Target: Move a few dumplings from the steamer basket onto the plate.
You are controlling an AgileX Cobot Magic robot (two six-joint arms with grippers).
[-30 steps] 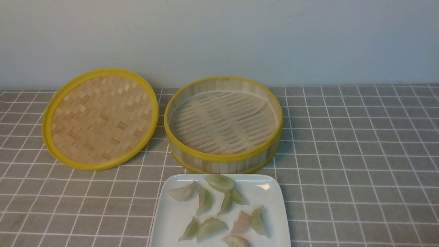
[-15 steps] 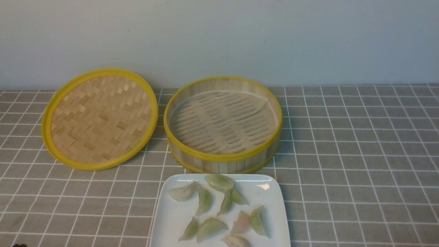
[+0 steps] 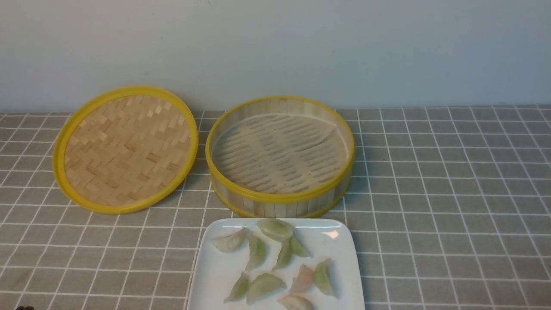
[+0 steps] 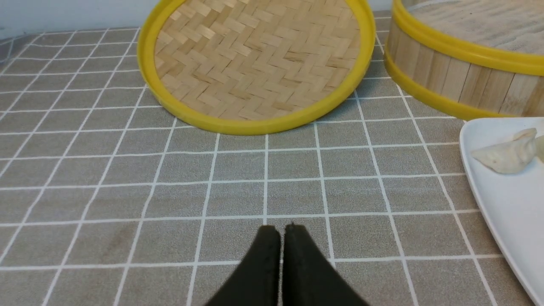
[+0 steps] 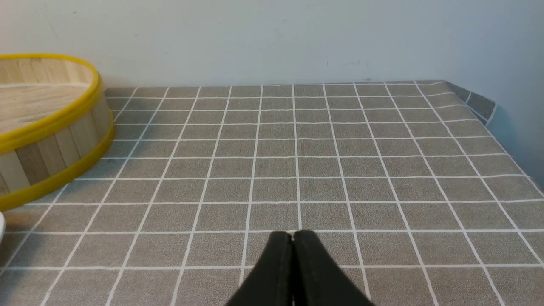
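Note:
The steamer basket (image 3: pixel 280 157) stands at the back centre with only its pale liner inside; it also shows in the left wrist view (image 4: pixel 459 80) and the right wrist view (image 5: pixel 46 136). The white plate (image 3: pixel 215 275) sits in front of it at the near edge and holds several dumplings (image 3: pixel 275 229). One pale dumpling (image 4: pixel 505 154) shows on the plate (image 4: pixel 505 212) in the left wrist view. My left gripper (image 4: pixel 281 229) is shut and empty over bare cloth left of the plate. My right gripper (image 5: pixel 292 234) is shut and empty over bare cloth right of the basket.
The flat woven lid (image 3: pixel 125 148) with yellow rim leans at the back left, beside the basket. A grey checked cloth (image 3: pixel 452 193) covers the table. A wall runs along the back, and the cloth turns up against a wall at the far right (image 5: pixel 480 106).
A small dark tip has come into the bottom left corner of the front view. Nothing else has moved.

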